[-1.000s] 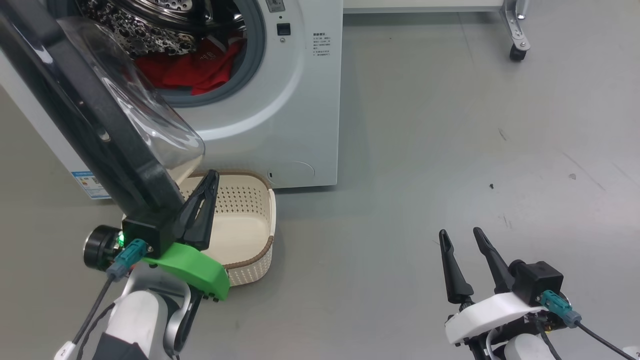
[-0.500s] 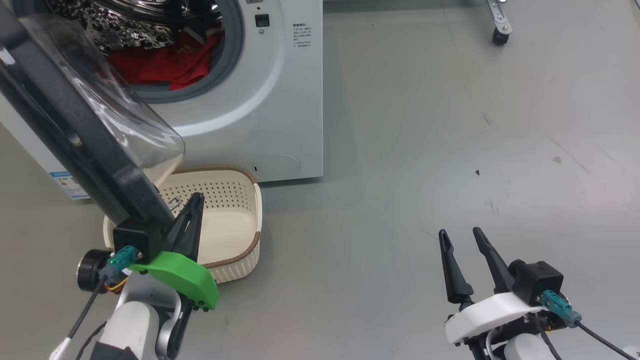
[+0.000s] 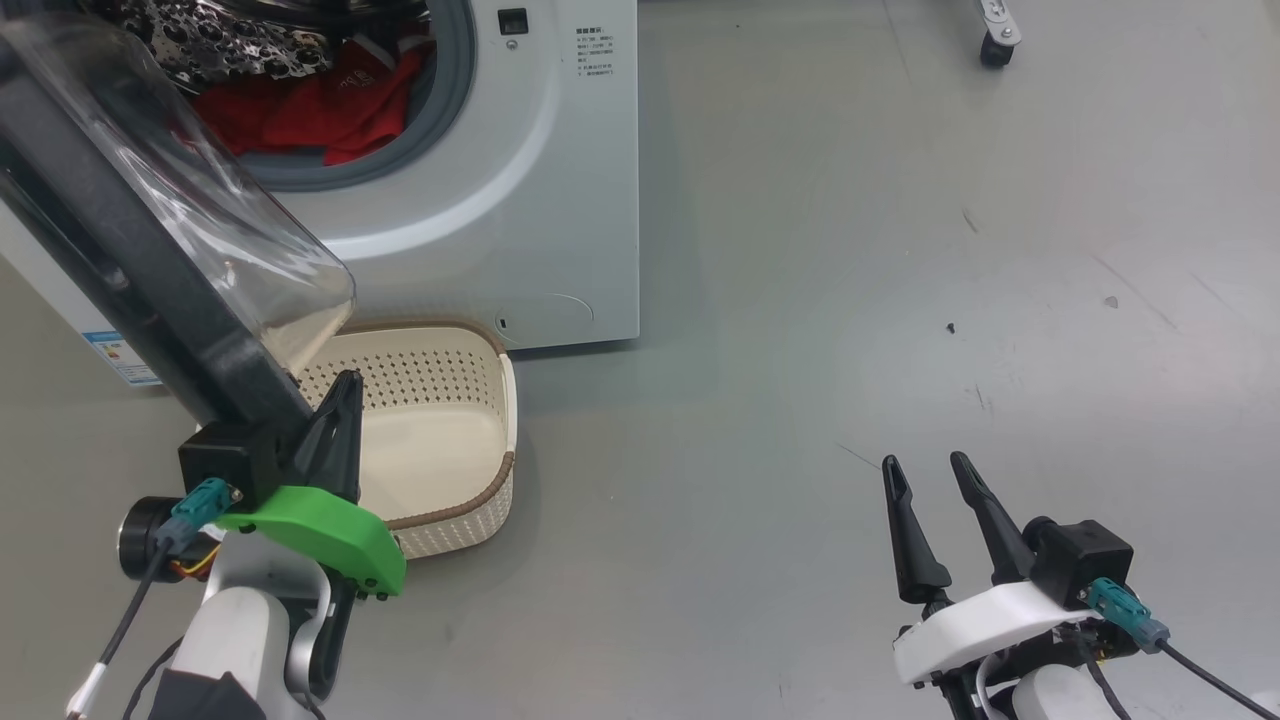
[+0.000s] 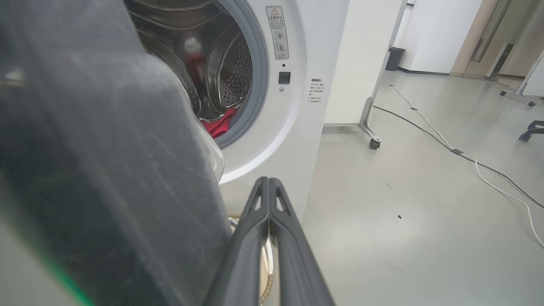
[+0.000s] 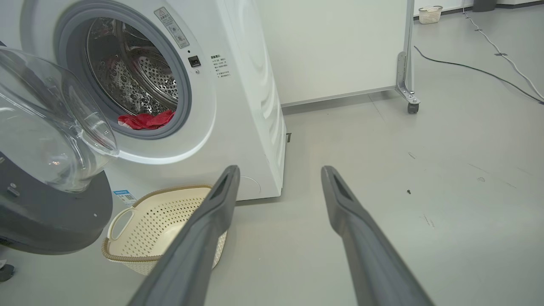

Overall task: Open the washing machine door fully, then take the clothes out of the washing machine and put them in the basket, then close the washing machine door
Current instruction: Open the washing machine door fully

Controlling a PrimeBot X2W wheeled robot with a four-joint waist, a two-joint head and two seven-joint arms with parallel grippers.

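In the left wrist view the washing machine door is blurring at left, hiding most of the clothes.

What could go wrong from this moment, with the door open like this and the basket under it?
1. The shut left tool lies beside the glossy black rim of the round washing machine door and grips nothing, so a push may slip off.
2. The door's clear glass bowl hangs over part of the cream perforated basket, so the red clothes could land on the door instead.
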